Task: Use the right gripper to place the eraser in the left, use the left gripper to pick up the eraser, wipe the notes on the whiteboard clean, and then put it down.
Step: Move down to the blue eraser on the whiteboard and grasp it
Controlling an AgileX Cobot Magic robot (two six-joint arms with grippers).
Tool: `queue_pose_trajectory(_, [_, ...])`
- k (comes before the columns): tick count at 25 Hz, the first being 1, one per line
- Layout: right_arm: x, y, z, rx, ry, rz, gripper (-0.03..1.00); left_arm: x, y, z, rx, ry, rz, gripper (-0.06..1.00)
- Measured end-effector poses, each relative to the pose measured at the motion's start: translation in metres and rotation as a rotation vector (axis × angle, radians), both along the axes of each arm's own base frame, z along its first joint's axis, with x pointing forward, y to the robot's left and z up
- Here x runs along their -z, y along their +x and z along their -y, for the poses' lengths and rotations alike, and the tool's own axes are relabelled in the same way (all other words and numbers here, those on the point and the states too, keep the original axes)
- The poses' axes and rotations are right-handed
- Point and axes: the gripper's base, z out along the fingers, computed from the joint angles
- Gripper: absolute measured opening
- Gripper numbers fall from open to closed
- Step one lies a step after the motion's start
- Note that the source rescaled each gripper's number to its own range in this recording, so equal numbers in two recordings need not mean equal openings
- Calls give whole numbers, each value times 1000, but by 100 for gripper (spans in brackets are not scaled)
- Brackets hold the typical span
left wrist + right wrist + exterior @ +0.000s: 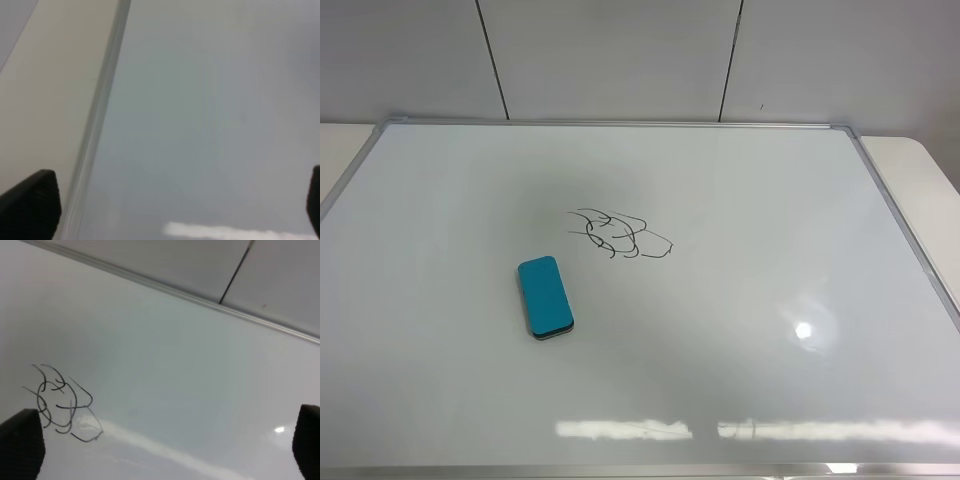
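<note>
- Far left first: my left gripper [172, 205], the black two-finger one, has its jaws spread wide and nothing between them. It hangs over the thin silver-grey metal frame [97, 135] at one edge of the board, and the scribble is nowhere in its own view.
- Next across, the eraser [544, 296], a small teal-blue rounded block with a thin dark felt underside. It lies flat, teal face up, near the scribble on its left and a little closer to the camera, not touching it.
- Here's my landmark: the scribble [618, 233], a small tangle of thin black looping marker lines, fully intact on the large glossy white whiteboard [770, 180].
- To the right of the scribble: my right gripper [164, 442], black fingers also spread wide, empty. It hovers over bare board with the scribble off to one side of its view, and the eraser isn't visible from there.
- My read: this is the very start, nothing grasped or wiped yet. The right gripper goes first.
- Next move calls for reaching the right arm across, past the scribble, squaring the jaws across the eraser's narrow sides, lowering and closing, without dragging felt through the ink.
</note>
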Motion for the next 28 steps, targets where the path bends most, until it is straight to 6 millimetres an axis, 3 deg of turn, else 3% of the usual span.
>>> queue_pose_trajectory(6, [-23, -46, 47, -29, -1, 45, 100, 0, 0, 0, 0, 0, 0, 100])
queue_pose_trajectory(10, [-11, -81, 79, -43, 35, 57, 100, 0, 0, 0, 0, 0, 0, 100])
queue_pose_trajectory(14, [25, -111, 110, -26, 33, 36, 100, 0, 0, 0, 0, 0, 0, 100])
queue_pose_trajectory(20, [90, -157, 156, 216, 84, 51, 100, 0, 0, 0, 0, 0, 0, 100])
queue_pose_trajectory(24, [125, -189, 159, 246, 138, 161, 100, 0, 0, 0, 0, 0, 0, 100])
queue_pose_trajectory(28, [151, -203, 153, 241, 126, 199, 100, 0, 0, 0, 0, 0, 0, 100])
